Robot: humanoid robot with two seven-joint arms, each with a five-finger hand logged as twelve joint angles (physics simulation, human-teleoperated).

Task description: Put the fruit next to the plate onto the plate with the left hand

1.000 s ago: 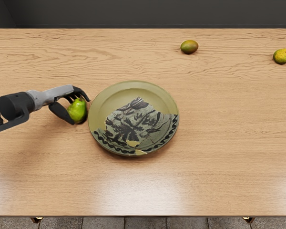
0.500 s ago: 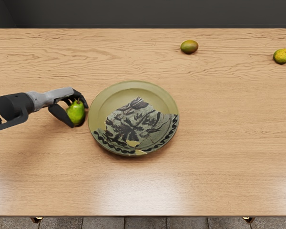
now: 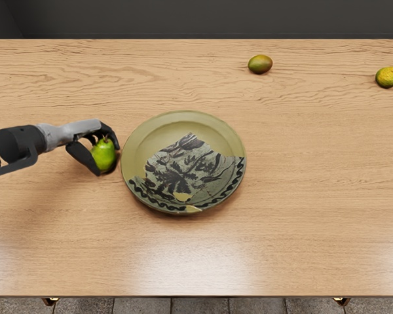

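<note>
barely shifted since 1 s ago, left hand (image 3: 95, 148) stays curled around the green fruit (image 3: 104, 154) beside the plate (image 3: 139, 137).

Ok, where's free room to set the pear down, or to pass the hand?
Bare table along the near edge below the plate, and right of it, up to the mango and far-right fruit. Crowded at the plate's left rim, where the left hand grips the pear.
</note>
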